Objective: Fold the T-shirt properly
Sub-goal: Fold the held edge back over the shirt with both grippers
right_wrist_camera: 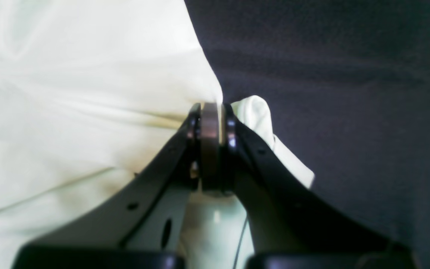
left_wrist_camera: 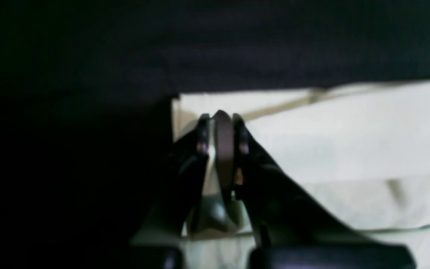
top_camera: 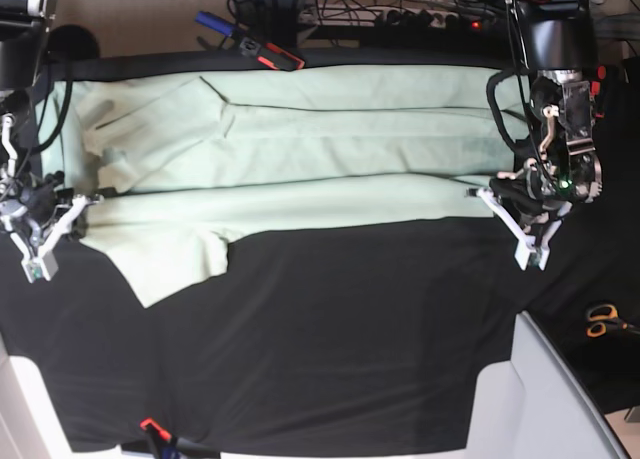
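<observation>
The left pincer (left_wrist_camera: pixel 222 119) is clamped on the T-shirt (top_camera: pixel 300 149) edge; dark bench (top_camera: pixel 330 329) cover lies beyond. The right pincer (right_wrist_camera: pixel 210 108) is likewise closed on a bunched fold.

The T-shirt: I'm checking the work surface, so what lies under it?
The T-shirt lies spread on the black table covering, which shows on its near side and beyond both ends. Anything beneath the cloth itself is hidden.

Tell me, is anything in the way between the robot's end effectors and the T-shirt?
Nothing visible is. The left end effector and the right end effector are each already pinched shut on an edge of the T-shirt.
</observation>
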